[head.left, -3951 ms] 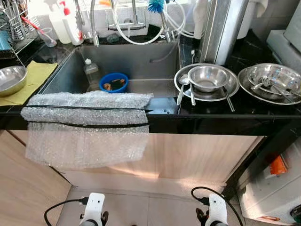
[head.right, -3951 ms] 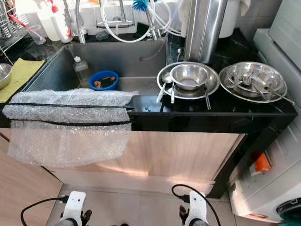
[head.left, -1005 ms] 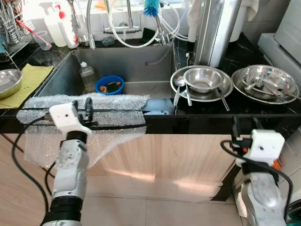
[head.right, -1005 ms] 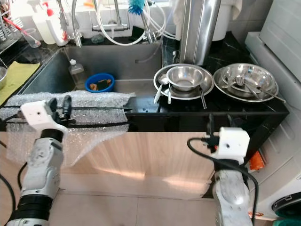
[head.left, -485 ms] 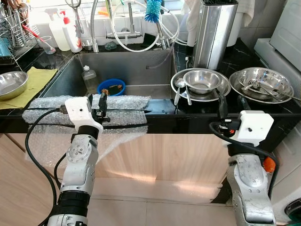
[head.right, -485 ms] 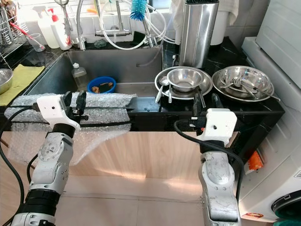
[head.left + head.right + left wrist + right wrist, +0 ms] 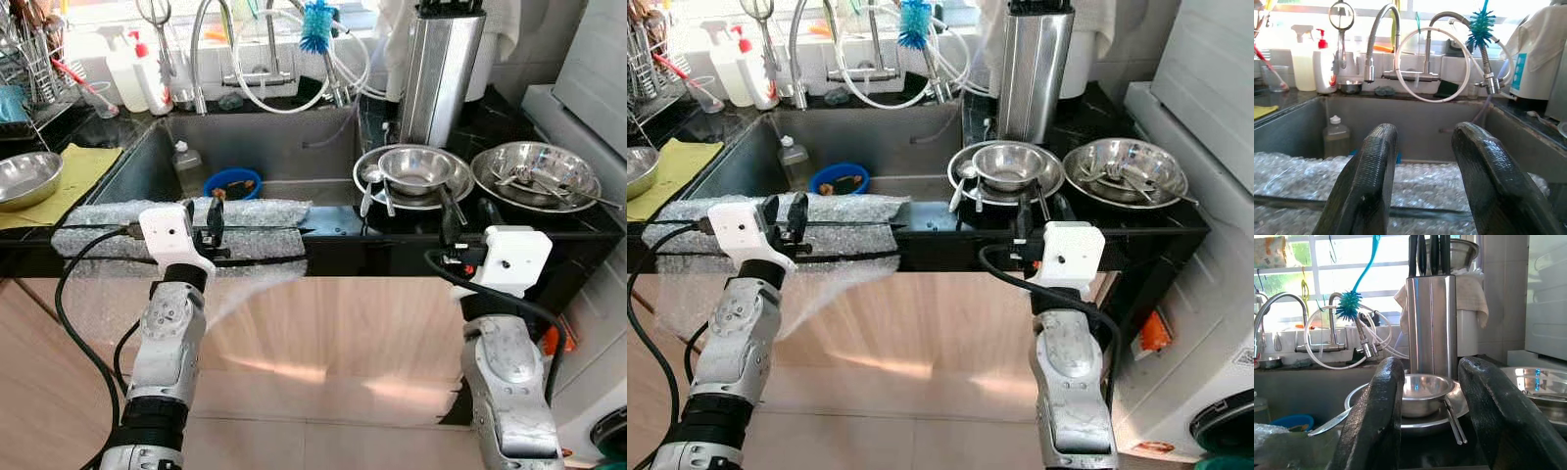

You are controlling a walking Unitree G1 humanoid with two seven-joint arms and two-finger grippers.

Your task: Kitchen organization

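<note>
The robot is standing square to the black stone counter (image 7: 549, 230) with both arms raised, and the right gripper (image 7: 1030, 212), its two black fingers spread apart and empty, is lining up on the small round steel bowl (image 7: 416, 168) sitting in the wide steel plate (image 7: 468, 183) just right of the grey sink (image 7: 284, 147). I judge this to be the reach before a pickup, and to do it well the fingers should be going in level over the counter edge, one on each side of the bowl's near rim, staying clear of the steel spoon (image 7: 369, 180) lying over the plate's left side and the thin utensil (image 7: 452, 202) on its right. The bowl is sitting upright, mouth up; being round, it has no long axis, so the rim can be taken from the near side. The spoon is lying with its bowl end away from the robot and its handle running toward the counter's front edge. The left gripper (image 7: 202, 221), fingers likewise parted with nothing between them, is hovering above the sheet of clear bubble wrap (image 7: 245, 217) draped over the sink's front lip. A second steel dish (image 7: 534, 174) holding cutlery is sitting further right.
</note>
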